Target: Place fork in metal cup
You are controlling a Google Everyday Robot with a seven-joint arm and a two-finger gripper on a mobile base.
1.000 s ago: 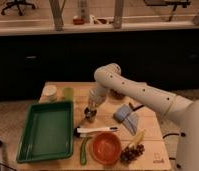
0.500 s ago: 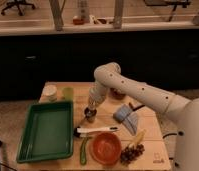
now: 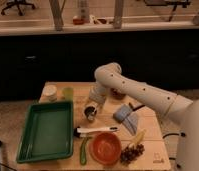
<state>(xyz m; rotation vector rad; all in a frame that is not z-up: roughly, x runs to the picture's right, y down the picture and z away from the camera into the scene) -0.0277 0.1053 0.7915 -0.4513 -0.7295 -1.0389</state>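
The metal cup [image 3: 90, 113] is a small dark shiny cylinder standing on the wooden table [image 3: 153, 127], just right of the green tray. My gripper [image 3: 94, 101] hangs on the white arm directly over the cup, close to its rim. I cannot tell whether it holds anything. A long utensil with a white handle and a dark end [image 3: 95, 131] lies flat on the table in front of the cup. I cannot tell whether this is the fork.
A green tray [image 3: 45, 131] fills the left side. A squat white cup [image 3: 50, 92] and a pale green cup [image 3: 68, 93] stand behind it. An orange bowl [image 3: 107, 148], a green vegetable [image 3: 83, 150], grapes [image 3: 132, 153], a banana [image 3: 138, 137] and a blue-grey packet [image 3: 125, 116] lie at the front right.
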